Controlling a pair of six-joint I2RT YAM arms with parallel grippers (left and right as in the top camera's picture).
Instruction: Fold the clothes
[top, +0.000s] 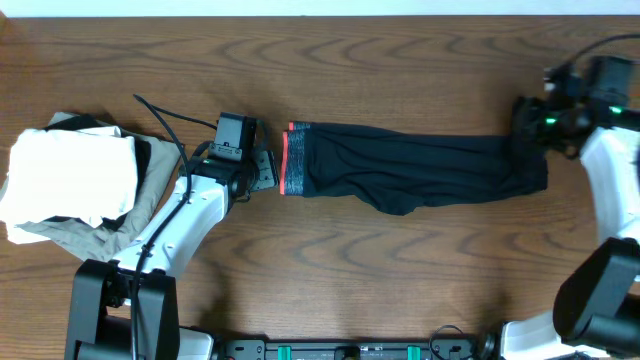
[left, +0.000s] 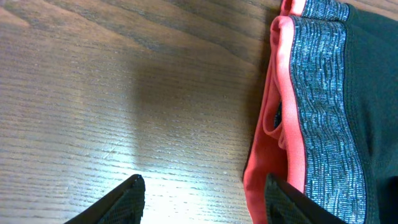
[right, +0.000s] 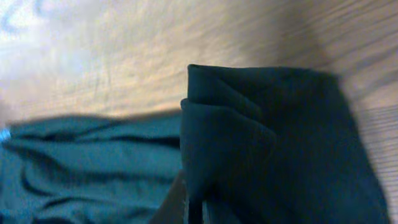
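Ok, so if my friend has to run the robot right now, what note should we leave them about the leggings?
Hands: the left end effector is open and empty, just short of the grey waistband. The right end effector is shut on the ankle end of the leggings.
Where: the leggings lie in one long strip across the middle of the table, coral trim toward the left arm.
Done: the legs look laid one on the other.
Left: probably bring the ankle end over to the waistband, then fold shorter. The white garment and olive-grey garment at the far left are already folded.
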